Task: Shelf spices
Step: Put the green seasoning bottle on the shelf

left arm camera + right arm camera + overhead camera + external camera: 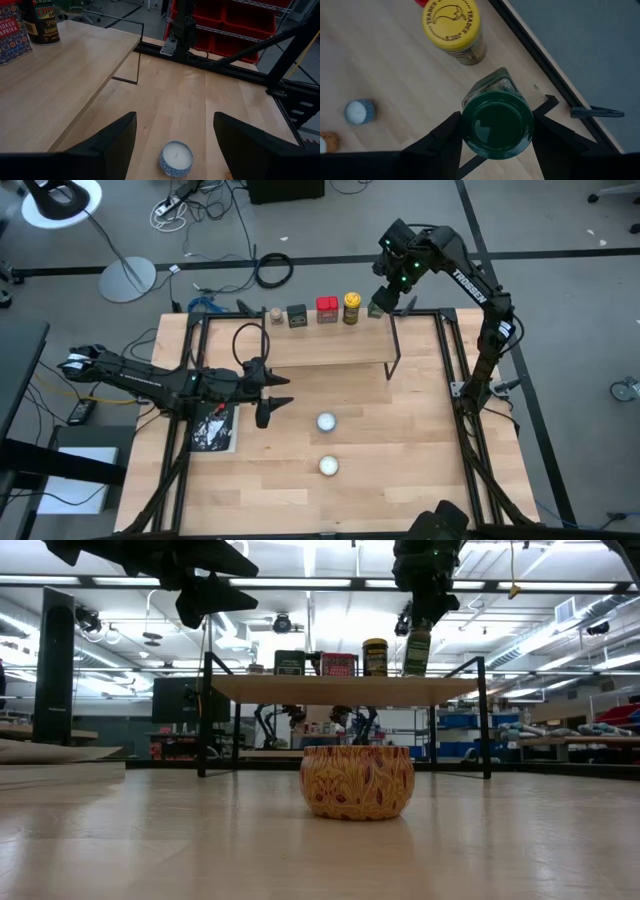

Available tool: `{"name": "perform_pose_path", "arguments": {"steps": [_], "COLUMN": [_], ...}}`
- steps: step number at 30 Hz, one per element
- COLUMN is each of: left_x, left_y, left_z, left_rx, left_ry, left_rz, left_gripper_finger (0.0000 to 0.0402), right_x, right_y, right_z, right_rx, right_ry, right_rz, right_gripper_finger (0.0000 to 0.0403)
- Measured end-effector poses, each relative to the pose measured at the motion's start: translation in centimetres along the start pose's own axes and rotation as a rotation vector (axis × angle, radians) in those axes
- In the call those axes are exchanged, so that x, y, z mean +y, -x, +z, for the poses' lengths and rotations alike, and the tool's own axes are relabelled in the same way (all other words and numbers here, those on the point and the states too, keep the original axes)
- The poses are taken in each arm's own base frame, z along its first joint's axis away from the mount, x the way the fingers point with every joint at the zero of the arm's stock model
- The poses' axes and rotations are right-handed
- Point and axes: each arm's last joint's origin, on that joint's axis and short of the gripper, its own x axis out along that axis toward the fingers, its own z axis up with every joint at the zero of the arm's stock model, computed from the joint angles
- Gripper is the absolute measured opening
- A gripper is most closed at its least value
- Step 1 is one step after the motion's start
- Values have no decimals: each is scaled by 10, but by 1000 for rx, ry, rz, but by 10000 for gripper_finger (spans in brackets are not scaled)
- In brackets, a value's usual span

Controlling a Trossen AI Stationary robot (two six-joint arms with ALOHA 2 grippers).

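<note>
Shelf (330, 348) stands along the table's far edge, long axis parallel to that edge, on thin black legs; looks rigid, takes a jar's weight without flexing. Spices in a row along the shelf's far edge: tan jar (275, 315), dark square tin (297, 315), red box (326, 310), yellow-lidded jar (352, 307), all upright. Green-lidded jar (497, 124) upright at the row's right end, long axis vertical, lid up, clamped at the lid between the right gripper (496, 131) jaws; whether seated or just above the shelf, cannot tell. Probably glass: hard, smooth, breakable, light; hold just below the lid. Left gripper (175, 145) idle, jaws apart, over the table in front of the shelf.
</note>
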Motion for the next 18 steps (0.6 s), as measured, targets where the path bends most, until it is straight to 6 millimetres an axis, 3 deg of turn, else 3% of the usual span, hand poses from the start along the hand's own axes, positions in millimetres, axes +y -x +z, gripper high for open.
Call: {"name": "perform_pose_path", "arguments": {"steps": [12,18], "left_x": [0,0], "left_y": [0,0], "left_z": [0,1], "left_rx": [-3,-5], "left_ry": [2,3], "left_rz": [-1,-2], "left_gripper_finger": [269,269], "right_x": [-4,3], "right_y": [0,-17], "right_z": [0,-3], "right_rx": [3,71], "right_ry": [-16,8], "right_rz": [-47,-65], "right_gripper_finger": [199,199]}}
